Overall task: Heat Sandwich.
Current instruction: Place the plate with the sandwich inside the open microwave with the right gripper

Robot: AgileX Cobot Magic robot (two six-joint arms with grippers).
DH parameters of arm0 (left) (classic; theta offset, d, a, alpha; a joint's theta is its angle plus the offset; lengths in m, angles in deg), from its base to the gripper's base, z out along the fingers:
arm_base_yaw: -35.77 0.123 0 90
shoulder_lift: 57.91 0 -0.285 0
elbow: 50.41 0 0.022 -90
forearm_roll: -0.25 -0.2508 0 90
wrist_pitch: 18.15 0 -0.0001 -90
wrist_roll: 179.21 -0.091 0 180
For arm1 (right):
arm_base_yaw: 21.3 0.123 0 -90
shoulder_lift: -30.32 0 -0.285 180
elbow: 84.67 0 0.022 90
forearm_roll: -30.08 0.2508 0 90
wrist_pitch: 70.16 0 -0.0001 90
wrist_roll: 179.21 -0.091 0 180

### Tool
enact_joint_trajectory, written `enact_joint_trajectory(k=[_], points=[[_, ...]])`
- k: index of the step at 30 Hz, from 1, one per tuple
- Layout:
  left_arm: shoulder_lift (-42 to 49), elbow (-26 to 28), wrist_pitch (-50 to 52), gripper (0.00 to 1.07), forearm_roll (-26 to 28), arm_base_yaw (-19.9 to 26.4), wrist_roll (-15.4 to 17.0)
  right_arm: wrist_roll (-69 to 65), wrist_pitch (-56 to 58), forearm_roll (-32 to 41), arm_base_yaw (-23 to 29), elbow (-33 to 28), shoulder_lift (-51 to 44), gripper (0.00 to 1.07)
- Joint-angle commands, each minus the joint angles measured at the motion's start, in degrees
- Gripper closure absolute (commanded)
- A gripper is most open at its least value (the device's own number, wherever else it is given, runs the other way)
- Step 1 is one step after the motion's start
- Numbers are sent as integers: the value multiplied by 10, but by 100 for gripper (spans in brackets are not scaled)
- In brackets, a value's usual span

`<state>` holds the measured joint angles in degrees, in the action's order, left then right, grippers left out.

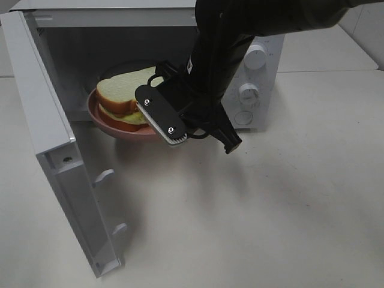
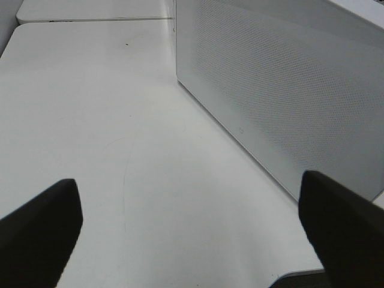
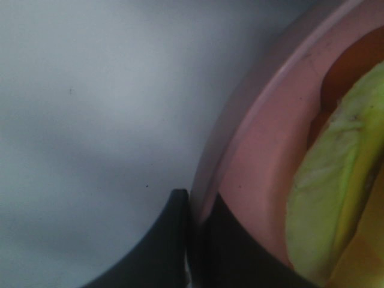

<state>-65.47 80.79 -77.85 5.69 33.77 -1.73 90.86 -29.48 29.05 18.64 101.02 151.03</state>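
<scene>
Right pincer (image 3: 201, 240) clamped on plate (image 3: 264, 156) rim, sandwich (image 1: 125, 96) just beyond.

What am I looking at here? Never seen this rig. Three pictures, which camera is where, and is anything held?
It is a two-armed robot. The overhead camera shows an open white microwave on a table, its door swung wide. The right pincer is shut on the rim of a pink plate carrying the sandwich, at the microwave's mouth. The right wrist camera sees that grip up close: plate rim, filling. The left wrist camera shows the left pincer open and empty over the table, beside the microwave's perforated wall.
</scene>
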Motion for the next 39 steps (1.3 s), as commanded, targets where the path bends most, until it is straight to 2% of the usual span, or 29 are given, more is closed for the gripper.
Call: enact_joint_trajectory(k=[1,6,28,39], points=[[15,-2,5,15,5,-3,3,-13,1,-1,1,39,14,107],[15,-2,5,15,5,-3,3,-16,5,-2,1,59,25,107],[15,-2,5,15,4,-3,3,-172,64,-45,1,267,160,106],[15,-2,5,15,4,-3,3,-178,62,-52,1,338,214,106]])
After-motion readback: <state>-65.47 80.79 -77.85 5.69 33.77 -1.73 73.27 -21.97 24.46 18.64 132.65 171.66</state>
